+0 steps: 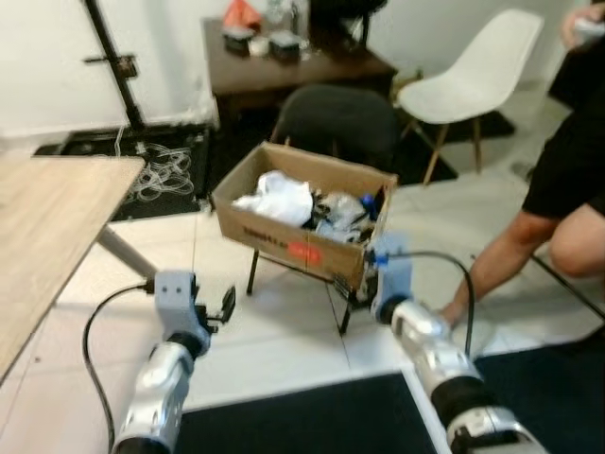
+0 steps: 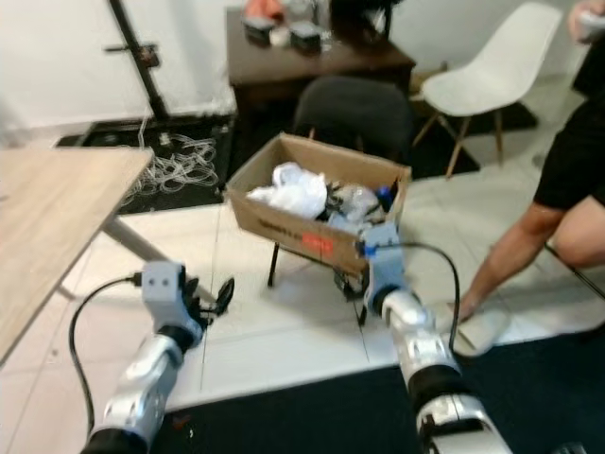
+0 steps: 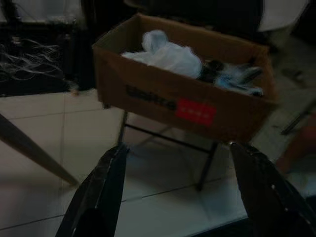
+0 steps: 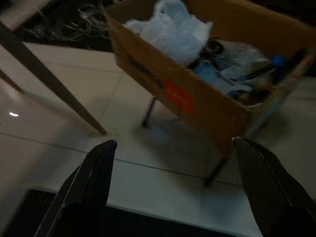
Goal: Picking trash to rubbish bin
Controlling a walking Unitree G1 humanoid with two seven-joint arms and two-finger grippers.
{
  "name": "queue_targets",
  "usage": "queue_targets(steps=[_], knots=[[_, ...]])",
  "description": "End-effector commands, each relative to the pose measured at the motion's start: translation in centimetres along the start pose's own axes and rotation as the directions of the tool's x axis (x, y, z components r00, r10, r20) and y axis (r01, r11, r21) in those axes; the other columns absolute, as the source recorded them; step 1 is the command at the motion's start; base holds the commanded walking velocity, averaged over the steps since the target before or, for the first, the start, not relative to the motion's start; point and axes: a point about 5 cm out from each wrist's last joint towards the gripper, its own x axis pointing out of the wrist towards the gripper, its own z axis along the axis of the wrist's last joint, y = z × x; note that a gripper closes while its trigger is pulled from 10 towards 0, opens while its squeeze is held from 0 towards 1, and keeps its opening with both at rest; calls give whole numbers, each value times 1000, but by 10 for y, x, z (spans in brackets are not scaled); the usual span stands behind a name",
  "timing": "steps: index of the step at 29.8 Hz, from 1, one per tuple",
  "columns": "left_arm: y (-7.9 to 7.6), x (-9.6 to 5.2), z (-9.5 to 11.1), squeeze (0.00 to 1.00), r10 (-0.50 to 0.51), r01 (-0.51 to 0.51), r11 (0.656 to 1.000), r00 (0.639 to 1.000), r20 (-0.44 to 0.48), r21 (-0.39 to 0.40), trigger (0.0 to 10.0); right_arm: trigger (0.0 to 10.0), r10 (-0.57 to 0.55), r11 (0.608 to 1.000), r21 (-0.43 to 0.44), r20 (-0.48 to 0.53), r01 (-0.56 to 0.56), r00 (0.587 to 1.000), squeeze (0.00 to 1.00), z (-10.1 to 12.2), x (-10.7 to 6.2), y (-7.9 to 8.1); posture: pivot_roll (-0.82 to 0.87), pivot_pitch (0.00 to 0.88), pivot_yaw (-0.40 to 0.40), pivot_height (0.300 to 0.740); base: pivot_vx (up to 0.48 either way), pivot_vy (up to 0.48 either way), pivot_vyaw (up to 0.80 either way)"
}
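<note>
1. The cardboard box (image 1: 284, 227) serving as the rubbish bin sits on a thin black metal stand (image 3: 168, 140) over the white tile floor (image 1: 274, 331), dead centre at about 12 o'clock from the robot.
2. It's already holding trash: a crumpled white plastic bag (image 4: 173, 29), plus some bluish wrappers and a dark bit (too blurry to name).
3. Left gripper (image 3: 175, 197) hovers low at 10 o'clock, jaws spread wide, nothing in them.
4. Right gripper (image 4: 173, 192) is near the box's front corner at 1 o'clock, jaws released too.
5. Wooden table (image 1: 47, 227) at 9 o'clock; a person's leg (image 1: 510, 255) at 3 o'clock.
</note>
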Motion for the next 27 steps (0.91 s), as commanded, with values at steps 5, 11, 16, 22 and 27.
queue_targets(steps=[5,11,16,22,27], knots=[[4,-6,-3,0,7,-7,1000,1000,-2,-2,10000,10000,35,999,-5,-11,-35,999,0,-4,0,8,-109,184,23,740,0,0,772],[2,-6,-3,0,-11,11,1000,1000,2,-4,10000,10000,42,999,-9,-16,-42,999,0,-5,0,9,-109,184,22,740,0,0,775],[-3,-6,-3,0,-41,41,999,999,5,-8,10000,10000,45,999,-10,-21,-46,999,0,-6,0,9,-110,184,22,740,0,0,772],[-7,-5,-2,0,-76,76,997,997,11,7,10000,10000,48,999,-12,-29,-48,998,0,-8,-1,9,-112,183,23,740,0,0,775],[-10,-6,-2,0,-103,102,994,995,17,25,10000,10000,48,998,-29,-93,-51,995,0,-22,-4,10,-112,182,24,740,0,0,775]])
